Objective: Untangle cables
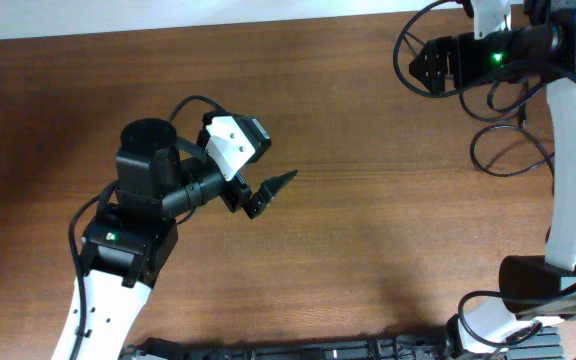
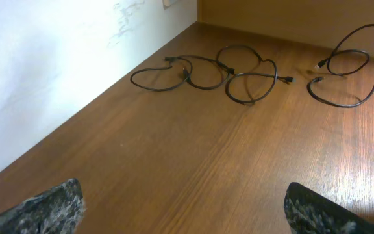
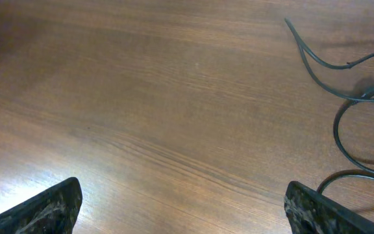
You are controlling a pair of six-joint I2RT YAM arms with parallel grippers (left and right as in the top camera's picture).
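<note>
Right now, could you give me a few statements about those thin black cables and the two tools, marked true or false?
1. The left tool and the right tool are both open and empty. True.
2. The thin black cables lie on the brown wooden table. True.
3. The left tool is pinching a cable. False: it is short of them and touches none.
4. All the cables form one tangle. False: a looped black cable lies apart, to the right of the linked loops.
</note>
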